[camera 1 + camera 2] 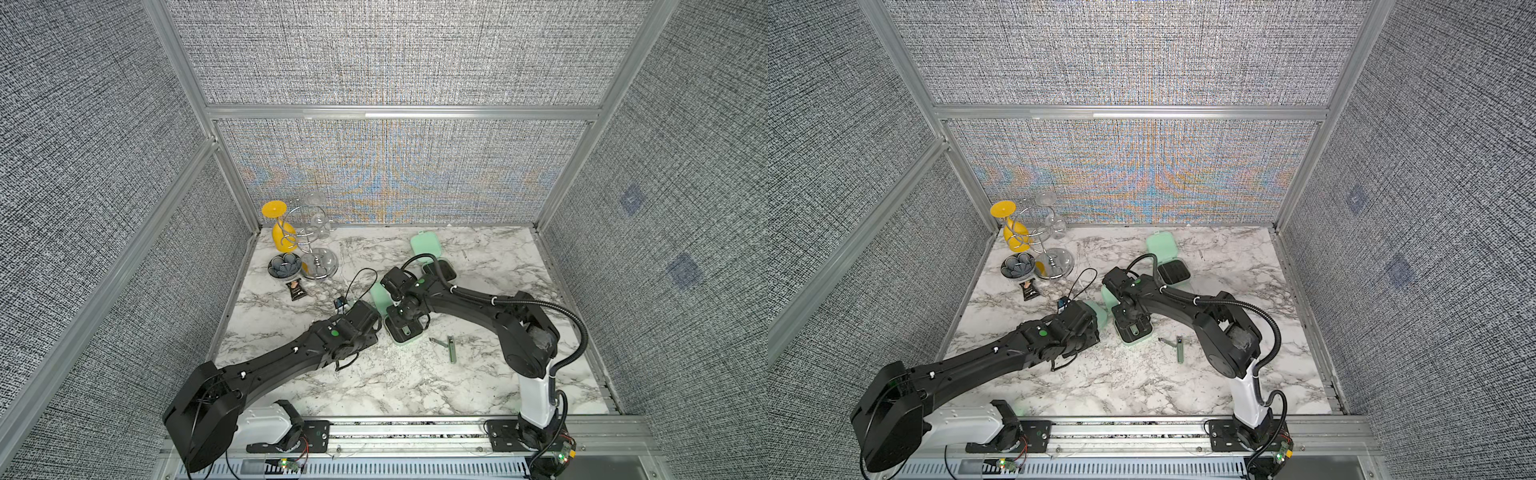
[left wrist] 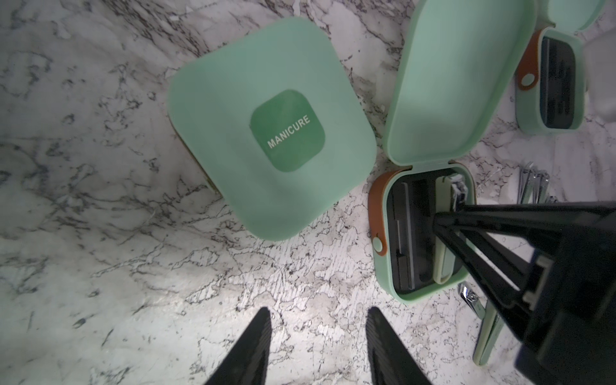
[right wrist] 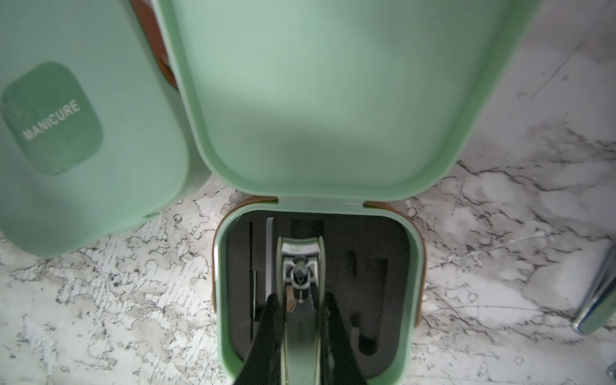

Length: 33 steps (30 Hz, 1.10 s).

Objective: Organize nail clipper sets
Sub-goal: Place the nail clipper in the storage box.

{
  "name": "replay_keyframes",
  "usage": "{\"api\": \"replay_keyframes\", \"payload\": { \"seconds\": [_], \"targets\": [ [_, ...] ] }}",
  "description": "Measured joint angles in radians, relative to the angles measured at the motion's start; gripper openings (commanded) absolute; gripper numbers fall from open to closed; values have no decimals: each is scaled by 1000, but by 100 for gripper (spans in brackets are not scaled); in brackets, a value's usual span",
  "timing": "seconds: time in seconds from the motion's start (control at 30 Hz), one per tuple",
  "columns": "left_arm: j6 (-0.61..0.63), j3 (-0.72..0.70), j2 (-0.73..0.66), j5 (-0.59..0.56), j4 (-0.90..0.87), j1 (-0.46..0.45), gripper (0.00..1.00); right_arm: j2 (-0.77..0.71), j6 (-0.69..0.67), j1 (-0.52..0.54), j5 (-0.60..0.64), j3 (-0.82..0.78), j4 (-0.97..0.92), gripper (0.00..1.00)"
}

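Note:
A closed mint case (image 2: pixel 271 130) labelled MANICURE lies in front of my left gripper (image 2: pixel 318 311), which hangs open over bare marble with nothing between its fingers. Beside it stands an open case (image 3: pixel 415 283) with its lid (image 3: pixel 333 100) raised and a black slotted interior. My right gripper (image 3: pixel 301 298) reaches down into this case, shut on a nail clipper (image 3: pixel 301 336) that sits along the middle slot. In both top views the open case (image 1: pixel 399 340) lies under the right wrist. A second open case (image 1: pixel 440 270) stands farther back. Two loose clippers (image 1: pixel 451 349) lie to the right.
At the back left stand a wire rack with a yellow goblet (image 1: pixel 282 237) and clear glasses, a dark flower-shaped dish (image 1: pixel 284 266) and a black snack packet (image 1: pixel 297 291). Fabric walls close three sides. Bare marble (image 1: pixel 395 386) spreads along the front.

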Motion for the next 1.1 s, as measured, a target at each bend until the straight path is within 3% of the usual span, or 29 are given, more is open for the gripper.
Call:
{"api": "replay_keyframes", "payload": {
  "seconds": [1.1],
  "targets": [
    [0,-3,-10,-5,1,2,49,10,22,8,44,-77,97,3]
  ]
}}
